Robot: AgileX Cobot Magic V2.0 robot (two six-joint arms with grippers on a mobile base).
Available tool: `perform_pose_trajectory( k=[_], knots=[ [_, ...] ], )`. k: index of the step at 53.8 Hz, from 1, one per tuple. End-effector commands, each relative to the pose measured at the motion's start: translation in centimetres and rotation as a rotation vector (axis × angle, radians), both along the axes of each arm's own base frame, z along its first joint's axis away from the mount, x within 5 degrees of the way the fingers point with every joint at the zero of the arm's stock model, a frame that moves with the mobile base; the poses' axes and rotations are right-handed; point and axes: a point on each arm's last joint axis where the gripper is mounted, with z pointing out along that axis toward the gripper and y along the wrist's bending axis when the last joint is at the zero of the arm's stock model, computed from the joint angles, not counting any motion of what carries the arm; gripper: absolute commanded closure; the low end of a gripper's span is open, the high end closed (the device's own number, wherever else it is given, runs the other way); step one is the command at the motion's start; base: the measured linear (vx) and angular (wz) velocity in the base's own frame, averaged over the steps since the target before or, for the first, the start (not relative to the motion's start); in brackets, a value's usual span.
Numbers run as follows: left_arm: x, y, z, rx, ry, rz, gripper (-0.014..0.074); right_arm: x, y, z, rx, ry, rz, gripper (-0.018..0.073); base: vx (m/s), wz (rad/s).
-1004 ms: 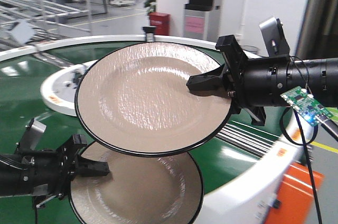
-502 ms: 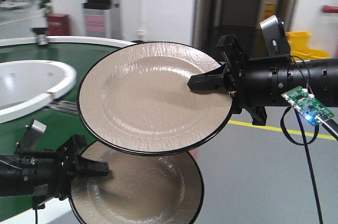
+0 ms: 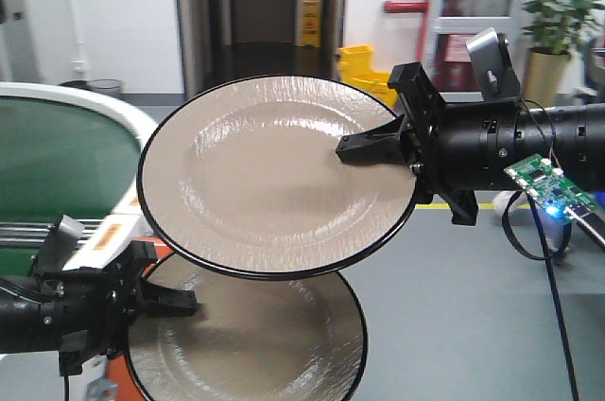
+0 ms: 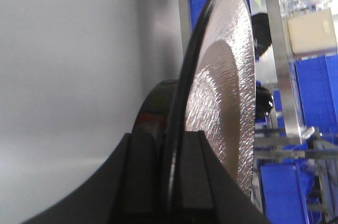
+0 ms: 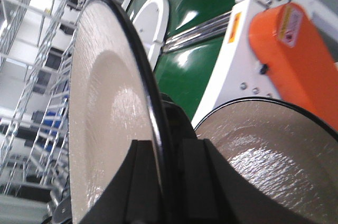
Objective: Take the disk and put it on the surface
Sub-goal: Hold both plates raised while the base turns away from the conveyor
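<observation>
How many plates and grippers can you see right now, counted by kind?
Beige round textured plates with black rims: 2, the upper plate and the lower plate
Black grippers: 2, the right gripper shut on the upper plate's rim, and the left gripper shut on the lower plate's rim
Total: 4

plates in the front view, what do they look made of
Upper plate and lower plate: probably glazed ceramic, possibly melamine. Both are cream with a fine brushed texture, glossy highlights and a thin black rim. The look alone does not settle which material.
</observation>
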Motion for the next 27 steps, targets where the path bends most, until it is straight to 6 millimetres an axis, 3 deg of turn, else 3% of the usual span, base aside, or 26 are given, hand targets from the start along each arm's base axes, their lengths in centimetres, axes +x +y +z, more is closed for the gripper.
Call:
perform_pose_trajectory(
  k=[1,27],
  knots=[
    [-0.45,-0.35,2.94,-0.131,-0.047,0.015,0.0598,-1.20,-0.40,3.61,0.138,-0.069,-0.033,0.0567,0.01,-0.51],
    [-0.45,-0.35,2.94,-0.131,-0.047,0.015,0.0598,-1.27,-0.35,3.58,0.136,-0.066,-0.024,0.0567,0.09,-0.42]
  ],
)
